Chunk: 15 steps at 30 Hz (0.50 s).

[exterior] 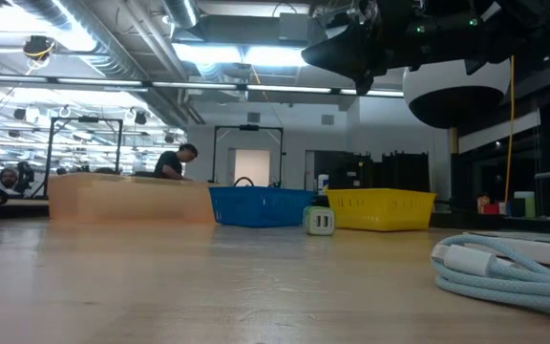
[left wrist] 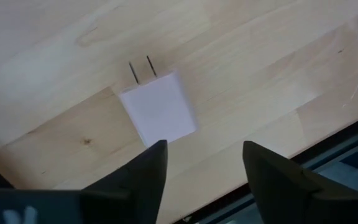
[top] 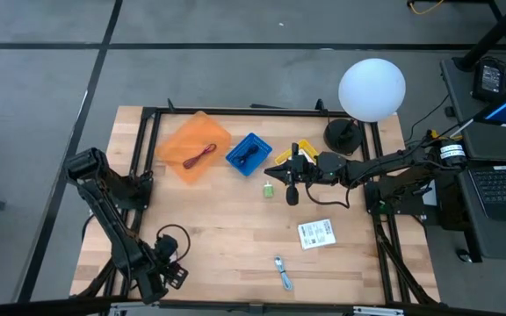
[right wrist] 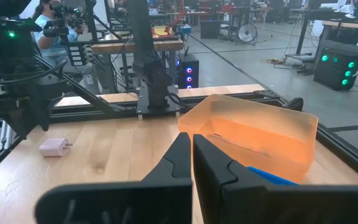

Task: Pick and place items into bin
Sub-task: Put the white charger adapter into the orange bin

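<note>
Lighting: even, bright overhead illumination; ceiling strip lights (exterior: 227, 53) glare white in the low view, and a white globe lamp (top: 372, 89) reads near blown-out from above. Shadows: soft and short on the wooden table (top: 235, 228). Focus: the pale cable (exterior: 504, 268) in the low view's foreground is blurred, as are the left gripper's fingers (left wrist: 145, 177).

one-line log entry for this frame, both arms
left gripper: open, above white charger | right gripper: shut, empty, raised mid-table facing orange bin | red cord: in orange bin
</note>
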Each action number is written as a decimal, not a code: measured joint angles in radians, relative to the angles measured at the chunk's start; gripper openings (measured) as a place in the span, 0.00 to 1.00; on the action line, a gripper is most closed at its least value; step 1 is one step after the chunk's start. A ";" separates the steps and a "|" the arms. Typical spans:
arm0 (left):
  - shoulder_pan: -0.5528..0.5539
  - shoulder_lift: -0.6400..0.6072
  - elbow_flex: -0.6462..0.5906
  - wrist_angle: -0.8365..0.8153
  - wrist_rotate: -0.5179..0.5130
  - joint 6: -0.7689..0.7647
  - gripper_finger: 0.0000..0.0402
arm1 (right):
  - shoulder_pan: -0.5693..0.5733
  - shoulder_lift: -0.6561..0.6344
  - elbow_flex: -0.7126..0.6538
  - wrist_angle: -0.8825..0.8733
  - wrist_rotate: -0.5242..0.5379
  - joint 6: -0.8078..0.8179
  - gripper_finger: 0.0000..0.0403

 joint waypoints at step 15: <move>0.003 0.059 0.000 -0.043 0.002 -0.089 0.57 | 0.000 0.000 0.000 0.000 0.000 -0.003 0.00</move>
